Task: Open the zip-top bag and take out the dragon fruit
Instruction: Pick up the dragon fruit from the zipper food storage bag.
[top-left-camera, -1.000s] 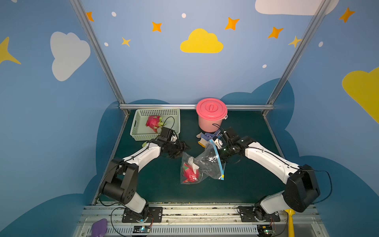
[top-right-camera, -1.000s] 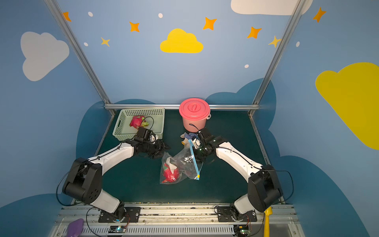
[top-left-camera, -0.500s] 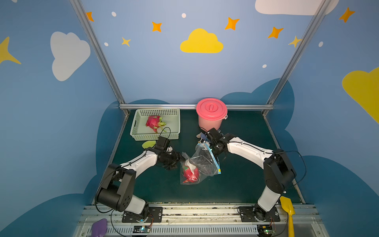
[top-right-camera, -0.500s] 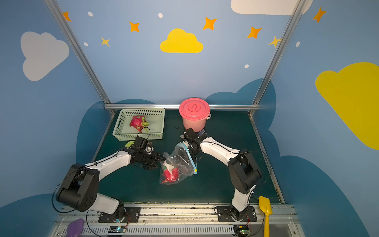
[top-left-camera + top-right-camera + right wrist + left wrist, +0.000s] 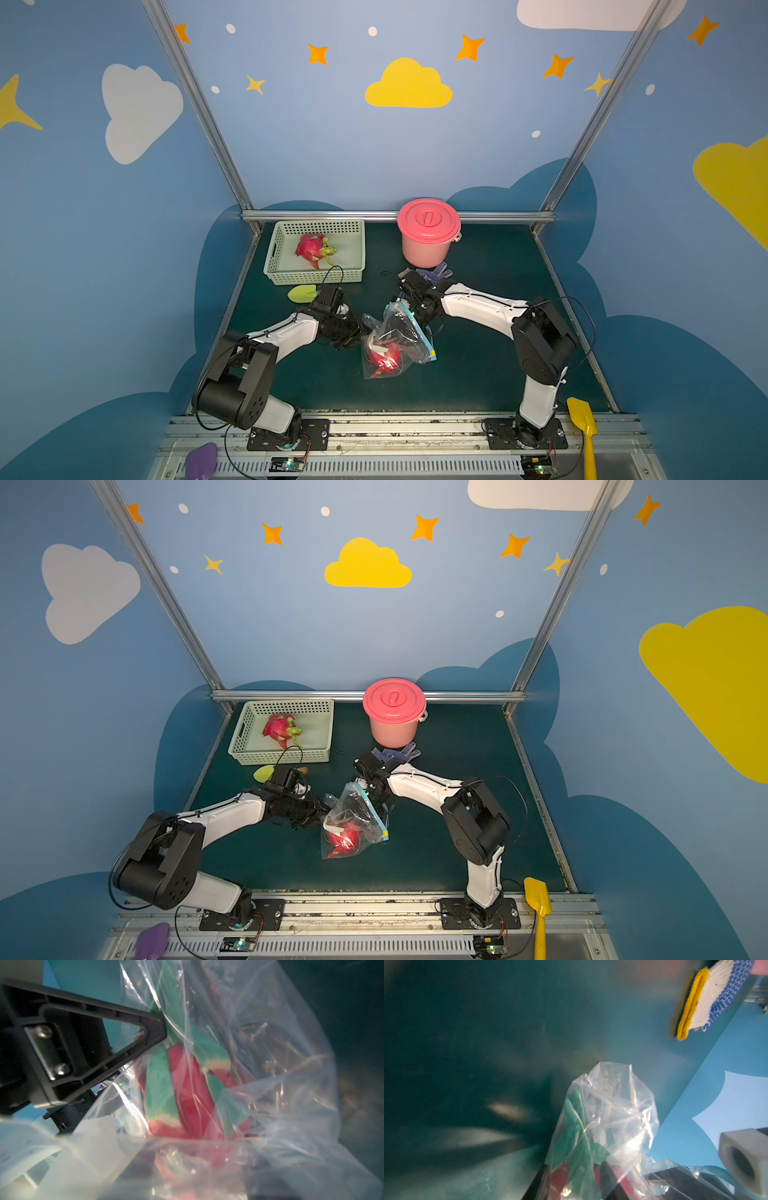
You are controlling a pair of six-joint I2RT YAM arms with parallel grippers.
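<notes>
By the near rail, a purple scoop (image 5: 201,459) is lying at 7 o'clock and a yellow shovel (image 5: 582,415) is lying at 5 o'clock. In the middle of the green table (image 5: 478,374), the bag (image 5: 399,332) is sitting in a crinkly heap, showing in both top views. The dragon fruit (image 5: 384,359) is lying inside it, red with green leaves, down at the 6 o'clock end. The blue zip strip (image 5: 422,336) is running along the bag's 3 o'clock side, and the little yellow slider (image 5: 433,354) is sitting at the near end of that strip. The left gripper (image 5: 359,332) is reaching in at the bag's 9 o'clock side. In the left wrist view its two black fingers (image 5: 538,1182) are standing a bit apart with bag plastic bunched between them, but I cannot tell if they are squeezing it. The right gripper (image 5: 419,311) is reaching to the far end of the zip strip, at the bag's 1 o'clock. In the right wrist view one black finger (image 5: 153,1028) is touching the plastic. The other one is not showing clearly, so I cannot tell if this gripper is apart or together. Further back, a light green scoop (image 5: 301,294) is lying at 10 o'clock beside the left arm, and a blue-dotted glove (image 5: 434,272) is lying just behind the right gripper. At the far edge a pale green basket (image 5: 272,259) is sitting at 11 o'clock with another dragon fruit (image 5: 313,249) in it. A pink bucket (image 5: 428,245) with its lid on is standing at 12 o'clock, just behind the glove.
</notes>
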